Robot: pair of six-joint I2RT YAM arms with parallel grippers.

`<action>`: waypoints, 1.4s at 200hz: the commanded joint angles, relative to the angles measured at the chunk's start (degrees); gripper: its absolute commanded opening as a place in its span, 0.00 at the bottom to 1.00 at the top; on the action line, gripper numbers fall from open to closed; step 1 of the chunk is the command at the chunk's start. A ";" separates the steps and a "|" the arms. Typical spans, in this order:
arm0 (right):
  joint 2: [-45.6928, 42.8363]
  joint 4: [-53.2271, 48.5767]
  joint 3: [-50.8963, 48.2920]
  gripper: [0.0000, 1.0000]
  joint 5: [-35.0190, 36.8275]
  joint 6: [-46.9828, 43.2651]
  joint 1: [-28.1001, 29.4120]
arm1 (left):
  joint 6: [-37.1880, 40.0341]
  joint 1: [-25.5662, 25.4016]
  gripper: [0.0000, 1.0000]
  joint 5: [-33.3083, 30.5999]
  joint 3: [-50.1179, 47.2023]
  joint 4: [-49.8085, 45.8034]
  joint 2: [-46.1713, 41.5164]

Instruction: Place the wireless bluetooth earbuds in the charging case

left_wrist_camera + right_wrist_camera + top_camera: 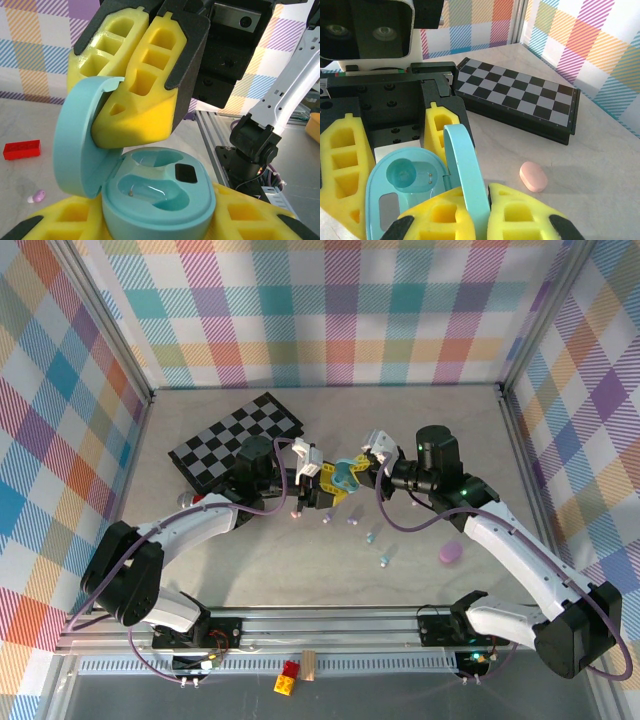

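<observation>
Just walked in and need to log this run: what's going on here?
Both arms hold an open teal charging case above the table. The left hand is closed around its base, and the right hand pinches the raised lid. Both wells in the case are empty. The earbuds lie loose on the table below, so none has been inserted yet.

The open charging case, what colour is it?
Teal charging case, clearest in the left wrist view.
</observation>
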 commanded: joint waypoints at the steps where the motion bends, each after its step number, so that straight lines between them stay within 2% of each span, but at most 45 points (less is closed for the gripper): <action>1: -1.58 0.49 -0.15 0.08 -0.85 0.15 -0.13 | 0.18 -0.34 0.38 0.19 0.77 3.33 0.58; 11: -1.84 0.83 -0.25 0.15 -0.38 0.55 -0.13 | 0.18 -0.34 0.38 0.06 0.69 3.72 0.71; 26: -2.39 1.59 -0.39 0.18 0.01 1.37 -0.14 | 0.02 -0.33 0.38 -0.23 0.37 4.70 0.89; 73: -5.07 2.61 -0.27 0.46 1.29 3.83 -0.13 | -1.80 -0.17 0.38 -1.43 -0.98 9.04 1.65; 113: -9.54 4.60 -1.28 0.59 1.81 6.55 -0.46 | -2.54 0.16 0.39 -3.22 -2.42 12.12 1.86; 151: -17.16 7.32 -5.27 0.61 0.45 14.03 -4.44 | -4.04 0.97 0.39 -4.77 -3.86 15.40 2.11; 172: -20.53 8.12 -9.09 0.62 0.94 23.11 -8.94 | -5.75 1.33 0.39 -5.50 -4.66 18.74 2.46; 183: -22.51 9.33 -12.77 0.69 2.48 28.14 -11.85 | -6.35 1.46 0.39 -5.78 -4.92 19.75 2.62; 207: -25.28 7.26 -18.88 0.70 5.14 35.35 -16.81 | -7.02 1.76 0.40 -6.03 -5.41 21.47 2.73; 240: -23.92 -4.38 -21.80 0.68 12.04 45.70 -17.36 | -7.95 1.94 0.40 -6.36 -5.95 22.90 2.39; 280: -19.59 -7.51 -26.77 0.64 5.71 55.71 -17.10 | -7.90 2.03 0.40 -6.69 -6.05 22.56 1.94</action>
